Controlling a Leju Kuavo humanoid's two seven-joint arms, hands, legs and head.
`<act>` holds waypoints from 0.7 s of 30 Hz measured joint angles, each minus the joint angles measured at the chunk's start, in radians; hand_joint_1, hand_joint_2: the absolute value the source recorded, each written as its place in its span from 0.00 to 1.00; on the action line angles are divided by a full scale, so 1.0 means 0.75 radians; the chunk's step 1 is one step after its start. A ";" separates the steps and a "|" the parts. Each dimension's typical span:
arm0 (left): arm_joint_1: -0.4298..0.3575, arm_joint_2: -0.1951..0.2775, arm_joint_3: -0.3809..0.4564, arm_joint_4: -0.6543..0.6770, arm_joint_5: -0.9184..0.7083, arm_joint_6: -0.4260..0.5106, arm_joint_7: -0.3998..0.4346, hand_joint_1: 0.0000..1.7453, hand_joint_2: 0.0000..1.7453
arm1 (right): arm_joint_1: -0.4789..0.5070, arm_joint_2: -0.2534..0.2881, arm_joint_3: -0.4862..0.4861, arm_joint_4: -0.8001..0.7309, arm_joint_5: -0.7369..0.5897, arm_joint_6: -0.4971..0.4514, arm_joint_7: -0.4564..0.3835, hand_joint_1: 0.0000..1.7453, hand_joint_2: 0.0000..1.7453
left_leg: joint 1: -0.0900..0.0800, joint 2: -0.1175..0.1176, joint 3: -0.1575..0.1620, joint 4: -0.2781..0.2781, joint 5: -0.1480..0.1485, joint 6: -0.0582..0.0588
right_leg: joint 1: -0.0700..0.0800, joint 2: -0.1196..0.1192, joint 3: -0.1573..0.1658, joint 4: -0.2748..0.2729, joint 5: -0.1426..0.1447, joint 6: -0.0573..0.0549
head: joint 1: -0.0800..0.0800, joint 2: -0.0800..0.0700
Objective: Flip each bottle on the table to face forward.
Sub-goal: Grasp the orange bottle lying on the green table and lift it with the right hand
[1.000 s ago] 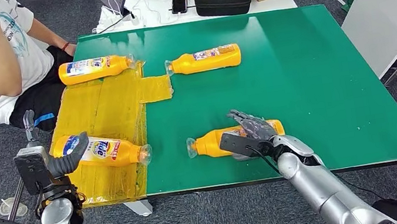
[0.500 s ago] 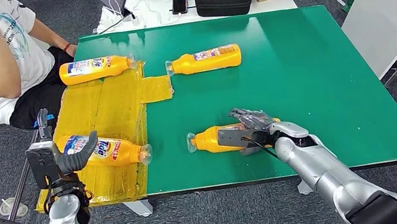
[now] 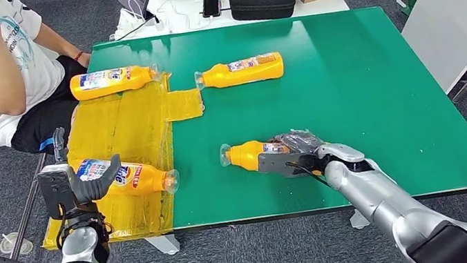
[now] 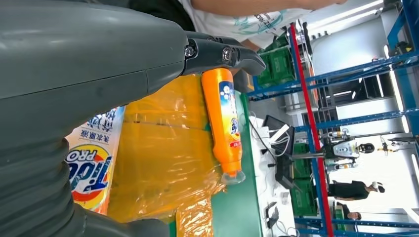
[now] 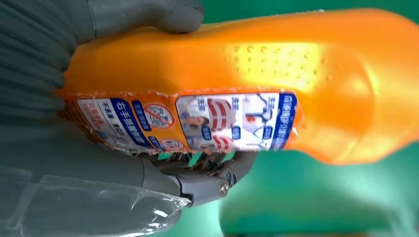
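The right hand (image 3: 297, 153) is stretched low over the green table (image 3: 363, 84), its fingers wrapped around an orange bottle (image 3: 251, 153) near the front edge. The bottle is held lying down, long axis across the table, cap end towards the left, its small-print label shown. The left hand (image 3: 85, 185) is raised with fingers apart, grasping nothing

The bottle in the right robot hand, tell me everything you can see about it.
The bottle is glossy orange plastic, lying on its side on the green table, its clear cap end pointing toward the yellow sheet. The right robot hand grips its wide base end, thumb on one side, fingers on the other. The right wrist view shows a label with small blue and red print and pictures, plus a patch of raised dots on the body.
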 joint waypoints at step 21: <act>0.038 -0.129 -0.003 -0.001 0.345 -0.715 0.170 0.00 1.00 | 0.510 0.314 -0.515 -0.778 -0.024 -1.024 -0.463 1.00 1.00 | 0.000 -0.001 -0.008 0.000 0.000 0.000 | -0.001 0.000 -0.008 0.000 0.000 0.000 | 0.000 0.000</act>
